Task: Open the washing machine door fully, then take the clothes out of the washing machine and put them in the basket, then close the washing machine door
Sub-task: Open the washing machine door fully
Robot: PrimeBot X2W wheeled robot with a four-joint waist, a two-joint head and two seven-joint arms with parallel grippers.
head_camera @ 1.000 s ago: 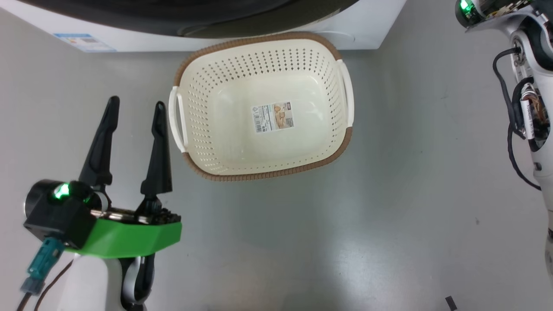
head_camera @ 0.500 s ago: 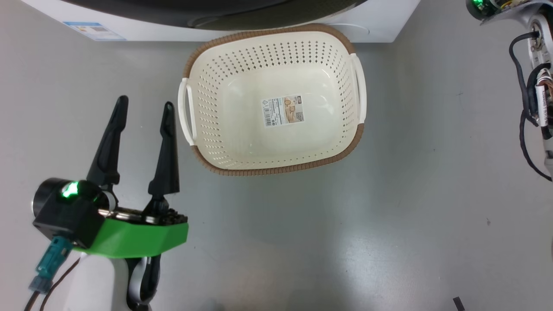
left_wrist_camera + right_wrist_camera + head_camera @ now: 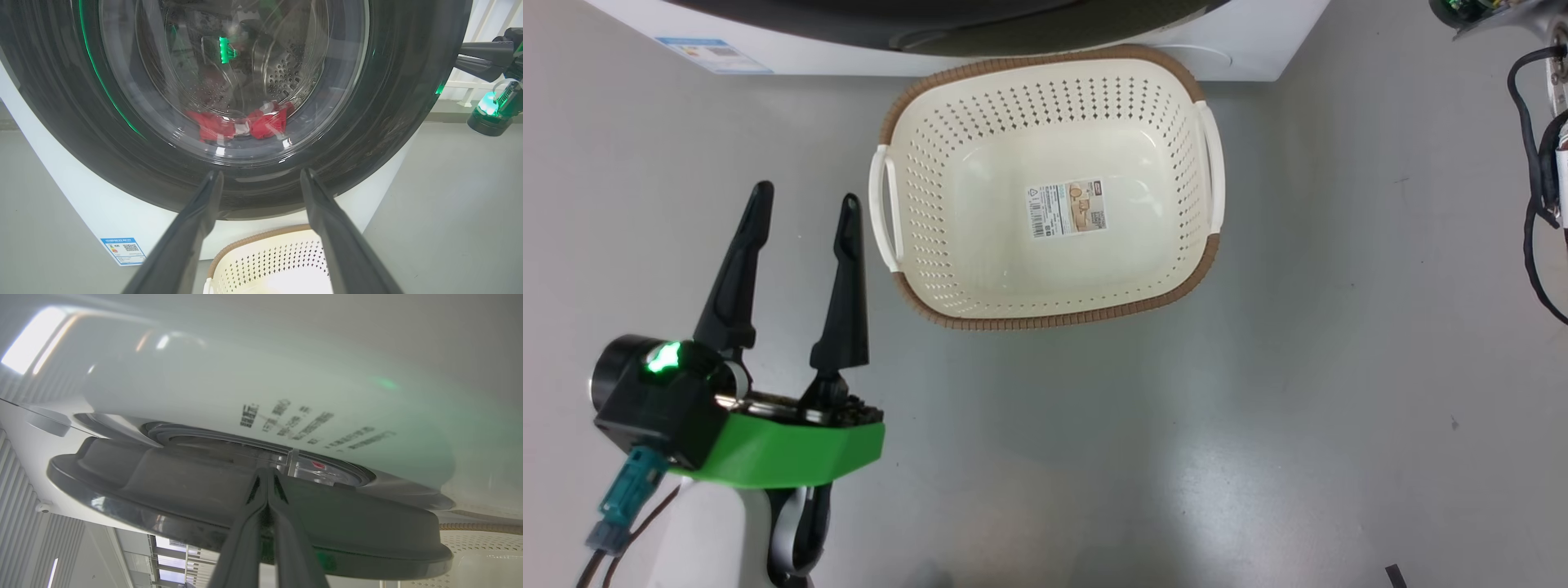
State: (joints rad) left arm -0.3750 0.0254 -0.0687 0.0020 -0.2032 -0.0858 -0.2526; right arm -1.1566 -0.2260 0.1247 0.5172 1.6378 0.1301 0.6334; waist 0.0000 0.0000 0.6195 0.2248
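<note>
At the lower left of the head view the left gripper (image 3: 806, 193) hovers over the grey floor (image 3: 1339, 367); its fingers are spread wide with nothing between them, and they point toward the washer (image 3: 1258, 49). Just right of it the basket (image 3: 1045, 320) stands on the floor, with a paper label (image 3: 1066, 209) on its bottom; its far rim is close under the washer's front. In the left wrist view the door (image 3: 388, 122) faces the camera; through its glass the red clothes (image 3: 265, 122) lie low in the drum; a blue sticker (image 3: 122, 250) is on the washer's lower left corner. On the right side the right gripper (image 3: 267, 473) is clenched, finger against finger, grasping nothing; its tips are at the door's edge, where a narrow gap shows between door and white front; whether they touch the door I cannot tell.
</note>
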